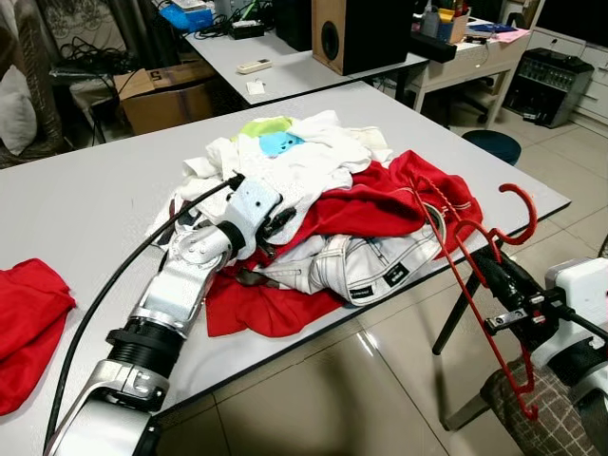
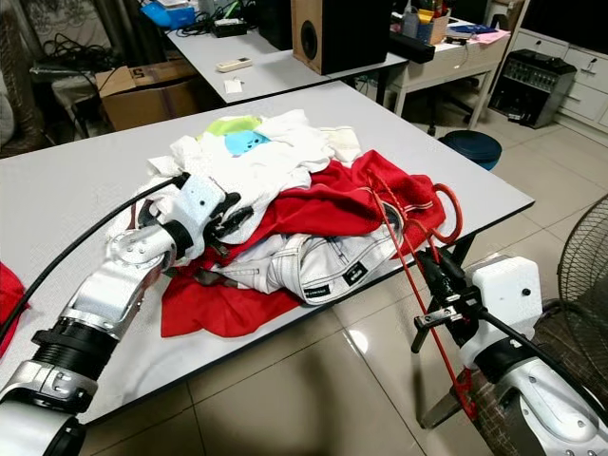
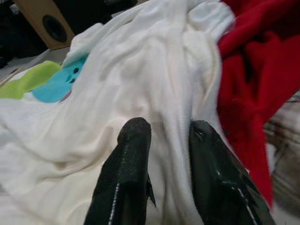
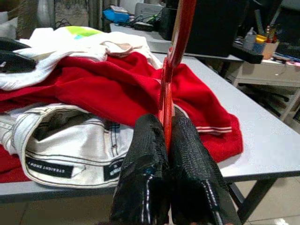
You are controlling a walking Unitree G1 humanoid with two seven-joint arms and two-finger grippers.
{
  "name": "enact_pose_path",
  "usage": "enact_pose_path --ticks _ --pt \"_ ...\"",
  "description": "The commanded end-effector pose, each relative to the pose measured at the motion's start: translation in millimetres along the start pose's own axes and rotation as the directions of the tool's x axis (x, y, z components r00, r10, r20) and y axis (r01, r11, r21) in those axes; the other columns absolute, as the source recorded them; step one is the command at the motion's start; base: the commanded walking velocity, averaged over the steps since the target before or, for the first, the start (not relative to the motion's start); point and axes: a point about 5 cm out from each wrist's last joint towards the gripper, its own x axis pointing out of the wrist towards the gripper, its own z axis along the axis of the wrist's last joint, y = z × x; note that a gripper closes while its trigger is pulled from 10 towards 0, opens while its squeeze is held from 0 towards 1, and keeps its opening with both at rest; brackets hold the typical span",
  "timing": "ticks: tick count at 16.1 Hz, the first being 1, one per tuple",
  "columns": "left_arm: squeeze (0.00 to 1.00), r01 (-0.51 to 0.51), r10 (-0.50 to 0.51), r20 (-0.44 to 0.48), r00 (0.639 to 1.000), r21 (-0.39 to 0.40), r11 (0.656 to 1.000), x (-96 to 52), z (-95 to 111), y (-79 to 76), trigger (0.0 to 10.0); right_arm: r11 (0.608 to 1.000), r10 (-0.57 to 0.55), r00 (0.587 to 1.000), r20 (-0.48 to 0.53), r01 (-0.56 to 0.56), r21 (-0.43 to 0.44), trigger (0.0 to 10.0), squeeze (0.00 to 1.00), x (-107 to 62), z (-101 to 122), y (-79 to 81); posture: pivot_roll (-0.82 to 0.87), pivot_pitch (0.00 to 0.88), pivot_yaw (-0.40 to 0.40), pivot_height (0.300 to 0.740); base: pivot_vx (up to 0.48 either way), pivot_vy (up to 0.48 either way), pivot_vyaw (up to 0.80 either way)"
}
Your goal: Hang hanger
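A red wire hanger [image 1: 463, 269] is held in the air by the near right edge of the grey table [image 1: 85, 204], its hook [image 1: 519, 205] pointing up. My right gripper [image 1: 496, 264] is shut on the hanger's bar, which runs up between the black fingers [image 4: 147, 140]. On the table lies a pile of clothes: a white shirt [image 1: 304, 161] with a blue and green print, a red garment [image 1: 380, 204] and white jeans [image 1: 366, 266]. My left gripper [image 1: 275, 221] rests on the pile's left side, its fingers [image 3: 133, 140] open around a fold of the white shirt [image 3: 154, 84].
A loose red cloth [image 1: 24, 323] lies at the table's near left. Behind stand a second table with a wooden speaker [image 1: 347, 33], a cardboard box [image 1: 166, 95] and a round stool [image 1: 494, 144]. A floor fan [image 2: 579, 261] stands by my right arm.
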Motion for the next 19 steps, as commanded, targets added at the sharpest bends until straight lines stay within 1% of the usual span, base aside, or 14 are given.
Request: enact_pose_path --ticks 1,3,5,6,7,9,11,12,13,14,15,17,18,19 --pt "0.00 -0.018 0.018 0.001 1.000 -0.001 1.000 -1.9 1 8.6 0.0 1.000 0.029 0.999 0.021 -0.029 -0.005 10.0 0.00 0.3 5 2.1 -0.14 0.000 0.060 0.740 0.000 0.000 0.00" --pt "0.00 -0.015 0.015 0.002 1.000 -0.002 1.000 -3.3 0 10.3 0.0 0.999 0.035 0.999 0.021 -0.035 -0.005 10.0 0.00 0.6 5 2.0 -0.14 0.000 0.058 0.740 0.000 0.000 0.00" --pt "0.00 -0.002 0.003 0.025 1.000 -0.034 0.999 -5.2 2 13.2 0.0 0.999 0.040 0.999 0.021 -0.040 -0.007 10.0 0.00 1.5 5 1.8 -0.14 0.000 0.055 0.740 0.000 0.000 0.00" --pt "0.00 0.001 0.002 0.056 0.998 -0.056 0.998 -6.6 5 15.5 0.0 0.999 0.042 0.999 0.021 -0.042 -0.007 10.0 0.00 2.0 5 1.9 -0.14 0.000 0.055 0.740 0.000 0.000 0.00" --pt "0.00 0.003 0.013 0.128 0.992 -0.123 0.992 -10.2 15 23.1 0.0 0.999 0.044 0.999 0.021 -0.044 -0.008 10.0 0.00 2.9 5 1.8 -0.14 0.000 0.055 0.740 0.000 0.000 0.00" --pt "0.00 0.023 0.018 0.218 0.976 -0.185 0.982 -14.9 27 31.5 0.0 0.999 0.045 0.999 0.023 -0.045 -0.008 10.0 0.00 4.0 5 1.8 -0.13 0.000 0.053 0.740 0.000 0.000 0.00" --pt "0.00 0.077 0.017 0.339 0.941 -0.263 0.962 -20.1 44 38.8 0.0 0.999 0.052 0.998 0.023 -0.052 -0.007 10.0 0.00 5.8 4 2.2 -0.12 0.000 0.052 0.740 0.000 0.000 0.00" --pt "0.00 0.123 -0.005 0.381 0.925 -0.287 0.950 -21.4 48 37.8 0.0 0.998 0.058 0.998 0.023 -0.058 -0.005 10.0 0.00 7.0 3 3.1 -0.12 0.000 0.052 0.740 0.000 0.000 0.00" --pt "0.00 0.143 -0.019 0.393 0.919 -0.289 0.947 -21.8 48 36.5 0.0 0.998 0.060 0.998 0.023 -0.060 -0.005 10.0 0.00 7.5 3 3.4 -0.12 0.000 0.053 0.740 0.000 0.000 0.00" --pt "0.00 0.143 -0.039 0.366 0.930 -0.264 0.954 -21.2 44 34.5 0.0 0.998 0.061 0.998 0.024 -0.061 -0.005 10.0 0.00 8.3 3 3.8 -0.12 0.000 0.053 0.740 0.000 0.000 0.00" --pt "0.00 0.137 -0.083 0.276 0.958 -0.184 0.973 -19.0 32 27.7 0.0 0.998 0.064 0.998 0.023 -0.064 -0.004 10.0 0.00 9.1 2 4.5 -0.12 0.000 0.054 0.740 0.000 0.000 0.00" --pt "0.00 0.117 -0.087 0.202 0.975 -0.144 0.983 -17.8 21 24.6 0.0 0.998 0.069 0.997 0.021 -0.069 -0.005 10.0 0.00 9.5 1 5.7 -0.12 0.000 0.056 0.740 0.000 0.000 0.00" --pt "0.00 0.077 -0.051 0.178 0.983 -0.137 0.988 -17.2 17 27.3 1.5 0.997 0.071 0.997 0.021 -0.071 -0.006 10.0 0.00 9.7 1 6.2 -0.12 0.000 0.056 0.740 0.000 0.000 0.00" --pt "0.00 0.024 -0.002 0.166 0.986 -0.127 0.992 -16.7 17 31.8 10.0 0.997 0.072 0.997 0.020 -0.072 -0.007 10.0 0.00 9.6 1 6.2 -0.12 0.000 0.057 0.740 0.000 0.000 0.00"
